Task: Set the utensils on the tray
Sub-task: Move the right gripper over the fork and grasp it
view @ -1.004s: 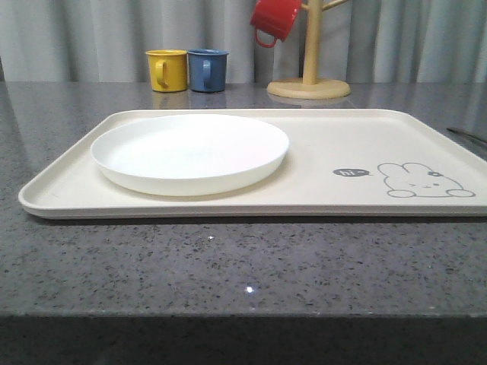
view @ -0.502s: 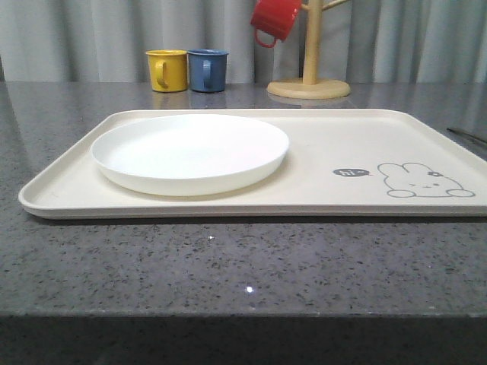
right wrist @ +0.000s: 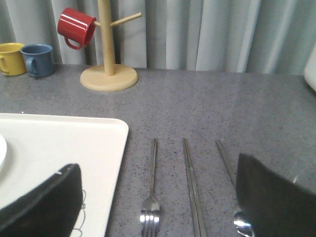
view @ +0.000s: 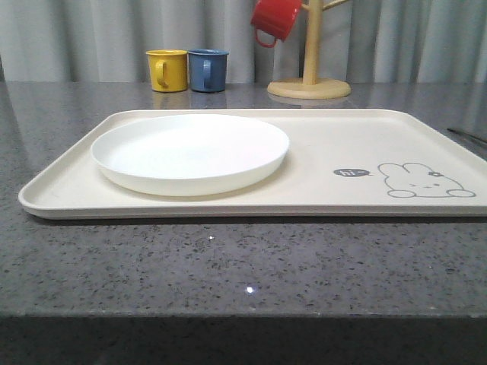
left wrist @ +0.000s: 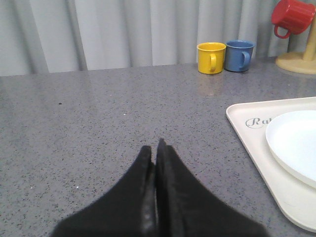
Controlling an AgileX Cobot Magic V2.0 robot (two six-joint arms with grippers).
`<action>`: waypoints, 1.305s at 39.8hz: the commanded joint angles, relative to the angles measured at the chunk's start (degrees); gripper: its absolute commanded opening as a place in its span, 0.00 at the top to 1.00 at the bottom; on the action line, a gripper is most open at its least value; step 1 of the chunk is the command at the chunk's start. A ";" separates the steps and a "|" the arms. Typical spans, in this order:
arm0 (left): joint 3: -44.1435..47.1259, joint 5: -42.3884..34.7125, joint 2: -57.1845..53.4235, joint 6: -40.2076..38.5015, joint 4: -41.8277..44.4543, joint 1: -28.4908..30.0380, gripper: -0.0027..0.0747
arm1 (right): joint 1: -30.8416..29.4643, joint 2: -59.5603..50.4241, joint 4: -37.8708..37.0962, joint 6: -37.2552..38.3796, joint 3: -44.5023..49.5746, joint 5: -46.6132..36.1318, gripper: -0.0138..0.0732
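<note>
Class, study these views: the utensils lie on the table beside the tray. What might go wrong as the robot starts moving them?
The fork, chopsticks and spoon lie flat and close together, so the open right gripper may bump or grab a neighbour.

They are thin and flat on the table, so the fingers may slip off.

A low carry may catch the tray rim.

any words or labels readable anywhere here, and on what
"Ra": the visible start of a cursive word printed on the corner of the cream tray in the left wrist view; the white plate hides the rest.
Grey speech bubble beside the rabbit drawing on the tray: its marks are too small to read.
</note>
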 commanded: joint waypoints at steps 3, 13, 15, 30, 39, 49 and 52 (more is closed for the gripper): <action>-1.49 -4.63 0.58 -0.08 -0.13 0.12 0.99 | -0.22 10.41 -0.42 -0.34 -5.92 -2.99 0.09; -1.49 -4.63 0.58 -0.08 -0.13 0.12 0.99 | -0.22 31.58 -0.42 -0.34 -19.16 6.65 0.09; -1.49 -4.63 0.58 -0.08 -0.13 0.12 0.99 | -0.22 35.27 -0.42 -0.34 -21.65 8.59 0.09; -1.49 -4.63 0.58 -0.08 -0.13 0.12 0.99 | -0.04 56.68 -0.42 -0.34 -34.05 15.57 0.09; -1.49 -4.63 0.58 -0.08 -0.13 0.12 0.99 | -0.04 62.90 -0.42 -0.34 -35.80 15.25 0.09; -1.49 -4.63 0.58 -0.08 -0.13 0.12 0.99 | -0.04 66.89 -0.37 -0.34 -35.80 15.12 0.09; -1.49 -4.63 0.58 -0.08 -0.13 0.12 0.99 | -0.04 67.51 -0.37 -0.34 -35.80 14.95 0.09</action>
